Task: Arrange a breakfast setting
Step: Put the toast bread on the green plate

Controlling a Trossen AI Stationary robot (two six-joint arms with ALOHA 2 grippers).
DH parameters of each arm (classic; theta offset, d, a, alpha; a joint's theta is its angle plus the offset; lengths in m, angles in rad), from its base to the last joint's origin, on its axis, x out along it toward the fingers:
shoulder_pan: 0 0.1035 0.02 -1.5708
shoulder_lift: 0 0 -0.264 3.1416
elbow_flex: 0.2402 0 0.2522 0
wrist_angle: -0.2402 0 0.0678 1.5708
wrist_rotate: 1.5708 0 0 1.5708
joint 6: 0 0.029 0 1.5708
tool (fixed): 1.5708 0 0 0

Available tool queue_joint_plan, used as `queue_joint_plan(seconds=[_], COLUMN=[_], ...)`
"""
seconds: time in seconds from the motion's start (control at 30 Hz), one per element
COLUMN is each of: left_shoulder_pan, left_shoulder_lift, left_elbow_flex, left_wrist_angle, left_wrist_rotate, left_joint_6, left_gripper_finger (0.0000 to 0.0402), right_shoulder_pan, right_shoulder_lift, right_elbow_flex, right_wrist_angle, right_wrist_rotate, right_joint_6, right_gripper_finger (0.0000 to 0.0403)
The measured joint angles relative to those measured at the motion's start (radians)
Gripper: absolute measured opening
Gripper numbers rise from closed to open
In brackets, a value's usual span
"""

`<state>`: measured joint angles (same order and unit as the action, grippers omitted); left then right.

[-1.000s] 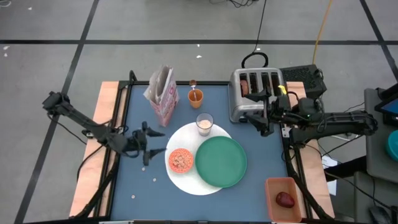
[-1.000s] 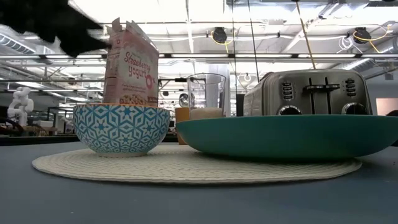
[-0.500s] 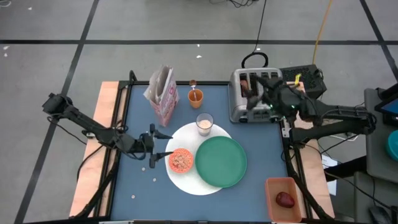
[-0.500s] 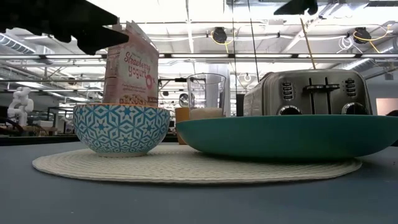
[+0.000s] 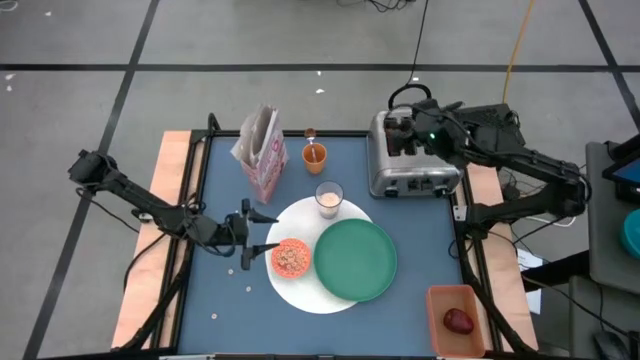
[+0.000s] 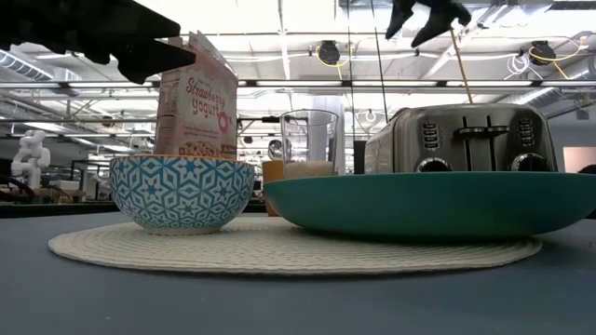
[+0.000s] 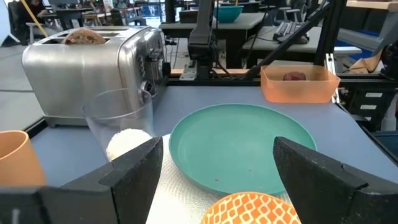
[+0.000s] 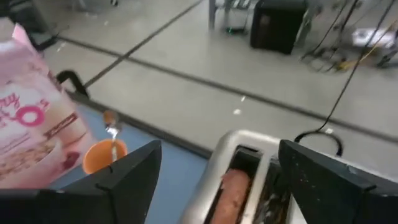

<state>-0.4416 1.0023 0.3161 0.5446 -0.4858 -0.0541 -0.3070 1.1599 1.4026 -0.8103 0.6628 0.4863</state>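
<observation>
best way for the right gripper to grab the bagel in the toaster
Probably from straight above. The bagel stands on edge in the toaster, with only its top rim clear. The open right gripper should pinch that rim across its flat faces.

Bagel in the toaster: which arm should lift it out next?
Right, probably. The right hand hangs open above the toaster, over the bagel in its slot. The left hand waits by the bowl.

Bare mat left of white plate (image 5: 300, 290); cereal box (image 5: 260, 152), toaster (image 5: 410, 155) wall off back.
</observation>
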Motion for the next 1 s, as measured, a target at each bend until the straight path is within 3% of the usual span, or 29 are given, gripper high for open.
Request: queue_joint_plan(seconds=[0.43, 1.0], left_shoulder_pan=[0.0, 0.0], left_shoulder_lift=[0.0, 0.0], left_elbow_flex=[0.0, 0.0], left_wrist_angle=[-0.002, -0.003], left_wrist_rotate=[0.0, 0.001], left_joint_6=[0.0, -0.007], left_gripper_finger=[0.0308, 0.0308], right_shoulder_pan=[-0.18, -0.186], right_shoulder_lift=[0.121, 0.32], right_elbow_flex=[0.0, 0.0], right_wrist_angle=[-0.12, -0.191], right_wrist_rotate=[-0.248, -0.248], right_joint_6=[0.077, 0.067], right_gripper_finger=[0.0314, 0.0314])
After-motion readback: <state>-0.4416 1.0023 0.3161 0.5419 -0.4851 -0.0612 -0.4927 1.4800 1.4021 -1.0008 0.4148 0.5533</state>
